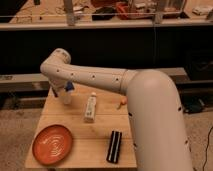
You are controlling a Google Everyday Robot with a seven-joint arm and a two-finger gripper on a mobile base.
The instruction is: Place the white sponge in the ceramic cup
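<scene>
Hovering with the gripper (63,90) right above the ceramic cup (65,98), back-left of the white bottle (90,108). Can't tell whether clamped or loose. No white sponge spotted separately, so probably tucked up there; likely straight down to drop it.

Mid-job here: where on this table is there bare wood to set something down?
Bare wood lies front centre, between the orange plate and the black bar, and between the white bottle and the small orange item. Crowded: the back-left corner, where the hand sits at the ceramic cup; the arm covers the right side.
</scene>
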